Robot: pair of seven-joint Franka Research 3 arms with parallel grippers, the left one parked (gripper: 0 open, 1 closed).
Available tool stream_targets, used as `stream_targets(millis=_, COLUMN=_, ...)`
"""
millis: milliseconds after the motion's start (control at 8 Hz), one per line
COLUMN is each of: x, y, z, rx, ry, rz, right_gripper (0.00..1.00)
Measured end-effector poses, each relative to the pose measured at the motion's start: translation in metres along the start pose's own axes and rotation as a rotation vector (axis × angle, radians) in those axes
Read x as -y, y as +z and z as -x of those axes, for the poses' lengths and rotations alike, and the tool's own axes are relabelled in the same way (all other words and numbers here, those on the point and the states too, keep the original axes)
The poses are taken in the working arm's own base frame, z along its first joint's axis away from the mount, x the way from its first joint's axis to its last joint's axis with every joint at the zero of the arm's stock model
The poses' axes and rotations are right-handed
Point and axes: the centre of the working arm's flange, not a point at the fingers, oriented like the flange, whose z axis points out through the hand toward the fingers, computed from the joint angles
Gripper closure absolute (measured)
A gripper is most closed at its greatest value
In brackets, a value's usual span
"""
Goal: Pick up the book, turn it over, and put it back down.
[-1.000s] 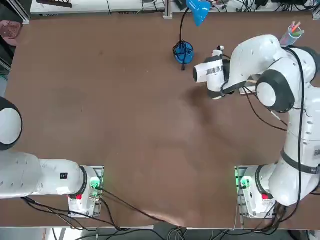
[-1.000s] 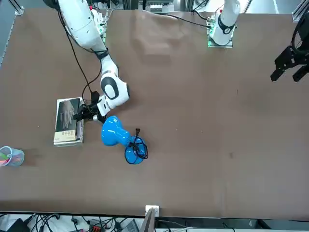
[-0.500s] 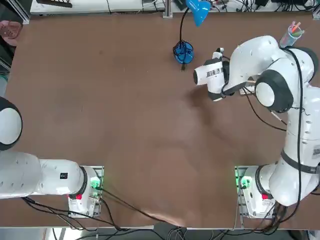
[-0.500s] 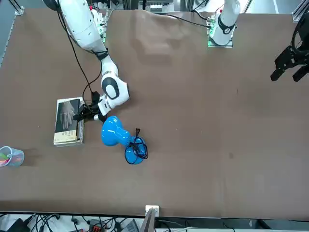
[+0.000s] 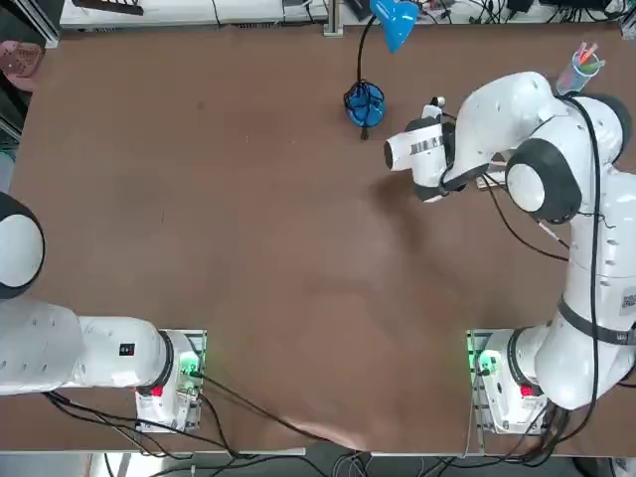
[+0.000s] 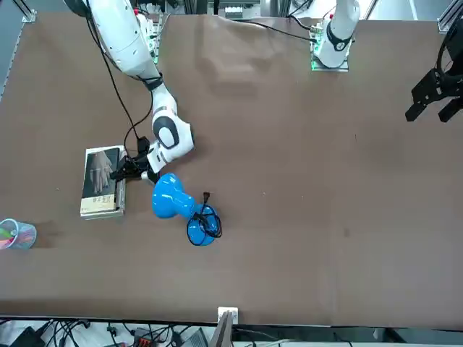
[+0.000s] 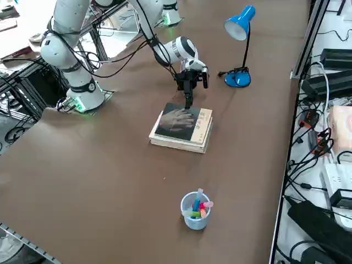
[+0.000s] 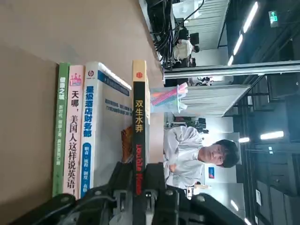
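The right gripper (image 8: 139, 182) is clenched across the black spine edge of the book (image 8: 139, 119), grey cover up. The book extends flat away from the fingers, its long axis crosswise to them. It tops a stack of four books on the table (image 7: 110, 159); beyond stand one blue lamp (image 7: 240, 33) and one pen cup (image 7: 196, 211).

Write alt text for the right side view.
The right claw is shut on the far edge of the top book of a small stack. A blue desk lamp stands behind; a cup of pens sits nearer.
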Motion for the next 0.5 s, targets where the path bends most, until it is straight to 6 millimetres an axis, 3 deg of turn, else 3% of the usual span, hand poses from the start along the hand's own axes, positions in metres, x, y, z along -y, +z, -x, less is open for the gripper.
stream_targets(millis=500, x=0.0022, y=0.0011, z=0.0037, rx=0.001, ry=-0.005, rz=0.002, right_gripper=0.90)
